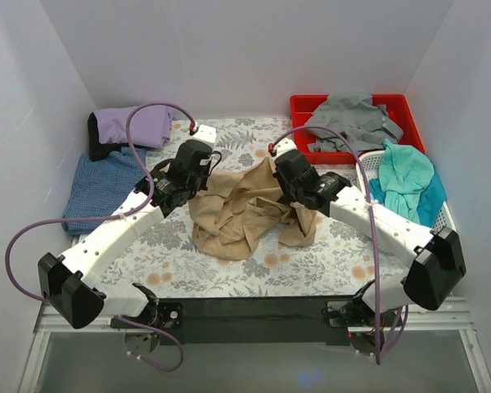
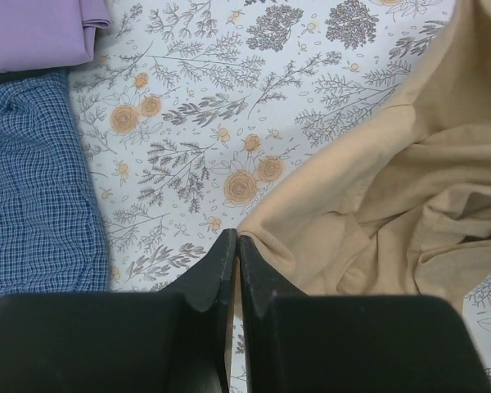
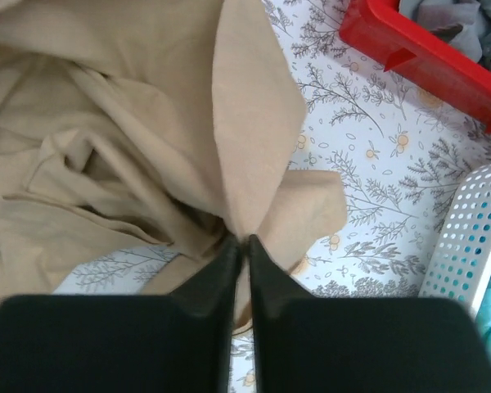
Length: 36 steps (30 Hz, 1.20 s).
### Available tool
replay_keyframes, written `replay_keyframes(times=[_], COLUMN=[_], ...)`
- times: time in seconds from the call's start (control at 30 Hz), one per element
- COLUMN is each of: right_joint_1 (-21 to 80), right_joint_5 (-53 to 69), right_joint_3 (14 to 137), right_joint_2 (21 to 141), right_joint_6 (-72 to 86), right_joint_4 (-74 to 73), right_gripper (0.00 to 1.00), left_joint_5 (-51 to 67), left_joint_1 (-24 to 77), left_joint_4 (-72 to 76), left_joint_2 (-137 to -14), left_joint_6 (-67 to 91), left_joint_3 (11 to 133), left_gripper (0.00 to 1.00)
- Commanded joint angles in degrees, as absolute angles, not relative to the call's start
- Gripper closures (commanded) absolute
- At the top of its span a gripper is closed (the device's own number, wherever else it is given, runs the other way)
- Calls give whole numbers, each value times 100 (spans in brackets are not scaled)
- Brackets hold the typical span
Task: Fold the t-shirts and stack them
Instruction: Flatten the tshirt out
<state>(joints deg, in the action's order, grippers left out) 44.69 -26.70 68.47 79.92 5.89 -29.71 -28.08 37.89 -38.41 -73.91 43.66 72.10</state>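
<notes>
A crumpled tan t-shirt (image 1: 237, 217) lies mid-table, raised at two points. My left gripper (image 1: 206, 175) is shut on its left edge; in the left wrist view the hem (image 2: 393, 205) runs right into the closed tips (image 2: 236, 237). My right gripper (image 1: 277, 168) is shut on a pinched fold (image 3: 254, 123), and cloth fans upward from its tips (image 3: 239, 240). A lavender t-shirt (image 1: 135, 124) (image 2: 33, 29) and a blue checked t-shirt (image 1: 98, 188) (image 2: 29, 188) lie folded at the far left. A grey t-shirt (image 1: 352, 119) and a teal t-shirt (image 1: 405, 176) sit at the right.
The grey t-shirt sits in a red bin (image 1: 299, 106) (image 3: 409, 49) at the back right. The teal one sits in a white perforated basket (image 1: 446, 214) (image 3: 466, 237) at the right edge. White walls close in the floral table on three sides.
</notes>
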Motion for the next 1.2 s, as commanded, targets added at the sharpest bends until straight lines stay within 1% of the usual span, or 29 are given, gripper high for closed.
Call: replay_keyframes(times=[0.0, 0.03, 0.27, 0.4, 0.53, 0.7, 0.9, 0.97, 1.17], right_joint_1=[4447, 4447, 4439, 4447, 4447, 4447, 4447, 4447, 4447], right_joint_5=[-2663, -2654, -2601, -2856, -3041, -3138, -3226, -3225, -3129], right_joint_3=[6847, 6838, 6829, 6776, 6908, 7399, 7980, 8007, 8208], right_joint_2=[8278, 8314, 8385, 8044, 7551, 6804, 5794, 5355, 4353], right_joint_6=[606, 676, 747, 765, 598, 413, 439, 518, 607], right_joint_4=[-3067, -3067, -2988, -2927, -2909, -3085, -3542, -3647, -4068], right_gripper=[83, 98, 99, 99, 99, 99, 99, 99, 99], left_joint_5=[-2830, -2813, -2725, -2874, -2690, -2821, -3129, -3112, -2321], left_joint_1=[3762, 3762, 3762, 3762, 3543, 3445, 3445, 3445, 3445], left_joint_4=[-3867, -3867, -3806, -3858, -3946, -4340, -4790, -4781, -5062], left_joint_2=[-7225, -7233, -7321, -7339, -7164, -6865, -6145, -5627, -4511], left_joint_6=[4394, 4403, 4395, 4377, 4333, 4140, 4253, 4385, 4491], left_joint_3=[7225, 7190, 7128, 7154, 7514, 8717, 9991, 10142, 10503], left_gripper=[100, 100, 100, 100, 100, 100, 100, 100, 100])
